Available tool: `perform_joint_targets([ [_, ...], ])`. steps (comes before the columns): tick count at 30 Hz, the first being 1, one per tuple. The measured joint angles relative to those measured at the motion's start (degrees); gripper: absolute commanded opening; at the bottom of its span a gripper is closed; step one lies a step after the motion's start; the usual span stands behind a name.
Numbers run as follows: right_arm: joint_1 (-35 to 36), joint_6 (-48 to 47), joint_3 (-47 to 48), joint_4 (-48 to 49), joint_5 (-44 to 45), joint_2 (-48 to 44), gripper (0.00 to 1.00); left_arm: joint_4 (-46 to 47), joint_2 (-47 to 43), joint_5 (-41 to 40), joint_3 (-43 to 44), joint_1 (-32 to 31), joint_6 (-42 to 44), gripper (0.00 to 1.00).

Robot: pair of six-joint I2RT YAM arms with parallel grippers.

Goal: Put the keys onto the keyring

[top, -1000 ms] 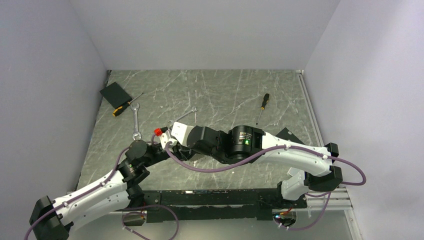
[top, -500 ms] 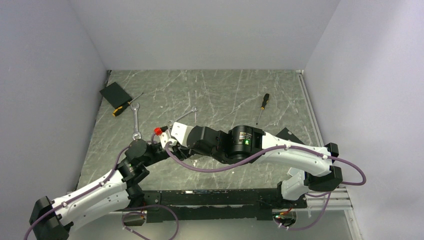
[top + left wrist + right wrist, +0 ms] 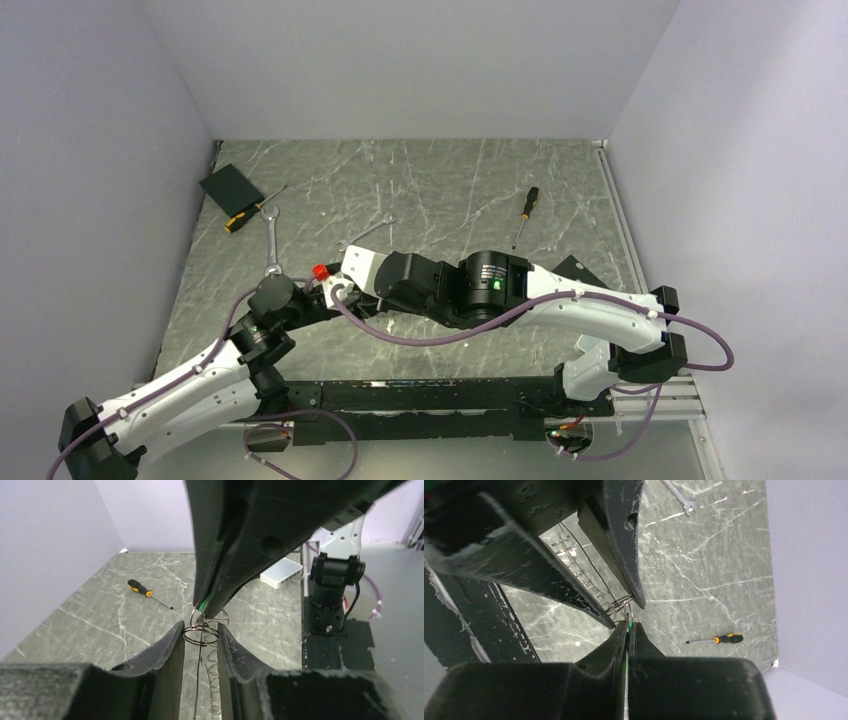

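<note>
My left gripper (image 3: 200, 630) is shut on the keyring (image 3: 201, 643), a thin grey metal loop held flat between its fingertips above the table. A thin dark string hangs down from it. My right gripper (image 3: 629, 624) is shut on the green-headed key (image 3: 629, 625), which shows only as a green sliver between its jaws. In the left wrist view the green key (image 3: 202, 606) sits at the right gripper's tip, just above the ring and touching it. In the top view both grippers meet at the table's middle (image 3: 326, 287). I cannot make out the silvery key.
Two silver wrenches (image 3: 272, 240) (image 3: 366, 233) lie beyond the grippers. A black-and-orange screwdriver (image 3: 525, 210) lies at the back right. Another screwdriver (image 3: 245, 215) lies by a black square pad (image 3: 230, 185) at the back left. A white box (image 3: 281, 572) shows in the left wrist view.
The joined grippers have barely moved. The left gripper has closed further; the right grip is unchanged.
</note>
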Motion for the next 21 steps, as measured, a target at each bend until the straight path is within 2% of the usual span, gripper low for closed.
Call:
perform_joint_targets([
  [9, -0.1, 1.0, 0.0, -0.1, -4.6, -0.3, 0.0, -7.8, -4.3, 7.0, 1.0, 0.1, 12.9, 0.09],
  [15, -0.1, 1.7, -0.3, 0.0, -7.2, -0.7, 0.0, -10.9, -6.0, 9.3, 1.2, 0.1, 17.7, 0.13],
  [16, -0.1, 1.8, -0.5, 0.2, -7.5, -0.9, 0.0, -11.2, -6.2, 9.6, 1.2, 0.1, 18.0, 0.15],
  [18, -0.2, 2.1, -0.9, 0.7, -8.0, -1.2, 0.0, -11.5, -6.7, 9.9, 1.2, 0.1, 18.1, 0.33],
  [21, -0.2, 2.5, -1.3, 1.5, -8.6, -1.6, 0.0, -11.8, -7.7, 9.9, 1.2, 0.1, 18.0, 0.5],
])
